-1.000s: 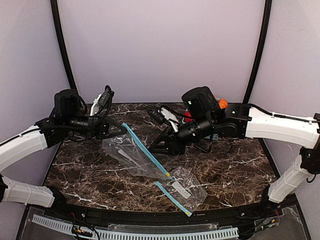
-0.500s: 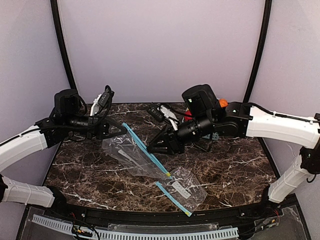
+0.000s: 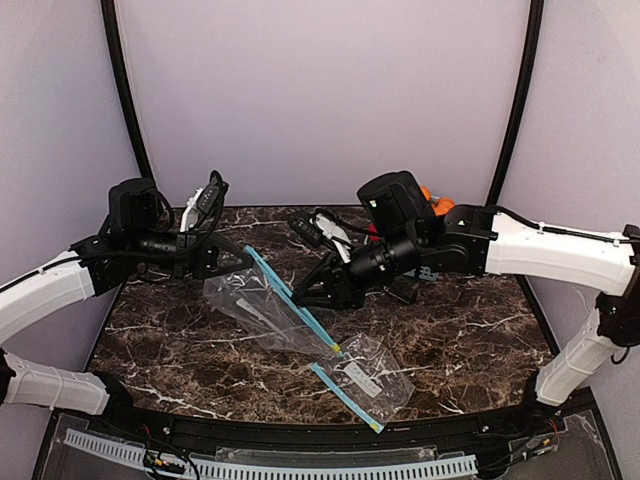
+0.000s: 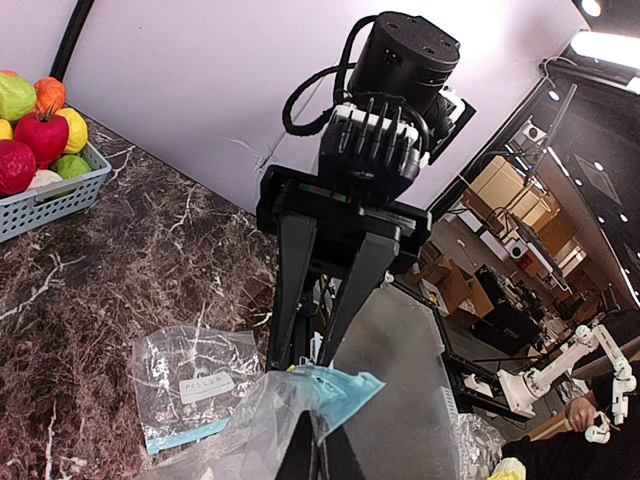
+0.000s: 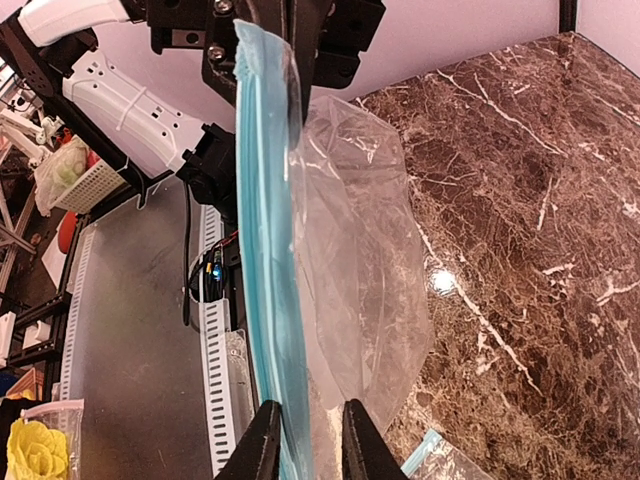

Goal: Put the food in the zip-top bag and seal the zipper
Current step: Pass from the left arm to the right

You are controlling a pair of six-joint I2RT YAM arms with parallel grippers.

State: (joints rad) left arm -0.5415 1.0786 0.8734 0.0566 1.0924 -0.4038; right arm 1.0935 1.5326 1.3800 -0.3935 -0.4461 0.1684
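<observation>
So here's the setup: the zip-top bag [image 3: 262,318] is lifted by one corner and slopes down to the marble table [image 3: 470,330] – no food inside it. The left gripper [image 3: 240,262] is clamped tight on the top end of the bag's blue zipper strip [image 5: 265,250], right at the bag's upper corner. The right gripper [image 5: 308,440] sits a little further down that same strip with its jaws at a narrow gap, one finger on each side of the zipper. The strip seems to lie against one finger, but I honestly can't tell if it's being squeezed or just straddled.

The food [image 4: 40,135] – red, green, yellow and orange toy fruit – is piled in a light-blue basket [image 4: 55,195] well apart from the bag, on the far side of the right arm (mostly hidden behind it in the overhead view). A second, smaller bag [image 3: 372,372] lies flat just beside the big bag's lower end.
</observation>
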